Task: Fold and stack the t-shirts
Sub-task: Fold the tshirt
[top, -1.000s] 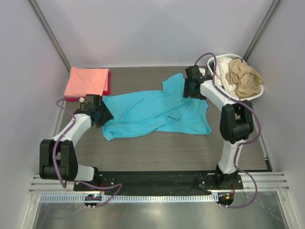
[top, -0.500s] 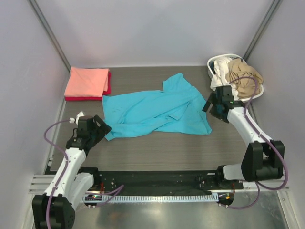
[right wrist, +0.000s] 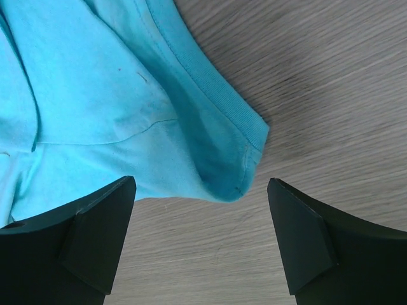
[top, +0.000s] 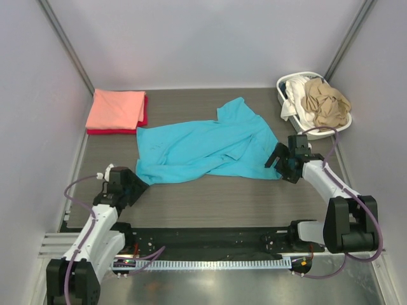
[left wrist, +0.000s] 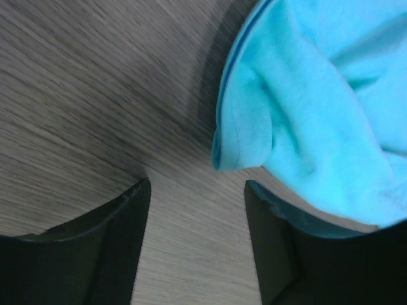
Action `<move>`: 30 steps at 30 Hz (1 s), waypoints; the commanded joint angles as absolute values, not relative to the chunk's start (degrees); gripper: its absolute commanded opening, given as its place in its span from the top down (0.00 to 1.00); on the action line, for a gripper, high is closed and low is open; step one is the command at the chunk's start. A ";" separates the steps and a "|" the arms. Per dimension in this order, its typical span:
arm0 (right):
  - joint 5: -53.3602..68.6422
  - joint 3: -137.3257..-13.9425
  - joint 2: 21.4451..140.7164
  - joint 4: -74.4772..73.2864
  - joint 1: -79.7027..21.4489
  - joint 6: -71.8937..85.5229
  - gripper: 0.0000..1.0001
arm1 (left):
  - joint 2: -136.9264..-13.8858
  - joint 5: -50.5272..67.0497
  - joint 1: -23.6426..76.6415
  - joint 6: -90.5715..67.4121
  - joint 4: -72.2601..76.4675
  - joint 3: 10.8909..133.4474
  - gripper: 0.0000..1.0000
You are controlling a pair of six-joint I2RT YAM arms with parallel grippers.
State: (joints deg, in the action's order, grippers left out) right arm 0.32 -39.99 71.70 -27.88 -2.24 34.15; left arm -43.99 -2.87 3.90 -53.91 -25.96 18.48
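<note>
A bright turquoise t-shirt (top: pixel 210 147) lies spread and wrinkled in the middle of the table. My left gripper (top: pixel 135 183) is low at its near-left corner. In the left wrist view that gripper (left wrist: pixel 197 185) is open over bare wood, and the turquoise corner (left wrist: pixel 245 143) lies just ahead of the fingertips. My right gripper (top: pixel 278 159) is at the shirt's near-right corner. In the right wrist view it (right wrist: pixel 200 183) is open wide, with the hemmed corner (right wrist: pixel 235 171) reaching between its fingertips, not gripped. A folded salmon-pink t-shirt (top: pixel 116 108) lies on a folded red one (top: pixel 145 114) at the back left.
A white laundry basket (top: pixel 282 89) at the back right holds a tan shirt (top: pixel 325 103) and a white shirt (top: pixel 296 95). Grey walls close in the table on three sides. The black base rail (top: pixel 203 238) runs along the near edge.
Both arms have drawn back towards the near edge: the left from the shirt's left side, the right from its far-right part near the basket. Each now sits at a near corner. The shirt's near-left corner has not moved.
</note>
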 commanded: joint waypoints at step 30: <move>-5.01 -36.74 58.28 -29.35 12.66 37.17 0.99 | -42.81 -8.63 2.72 -47.90 -28.04 32.35 1.00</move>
State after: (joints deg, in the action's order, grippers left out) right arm -1.37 -37.39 60.34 -25.78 12.23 35.70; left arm -44.45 -7.77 3.29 -48.69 -23.24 33.23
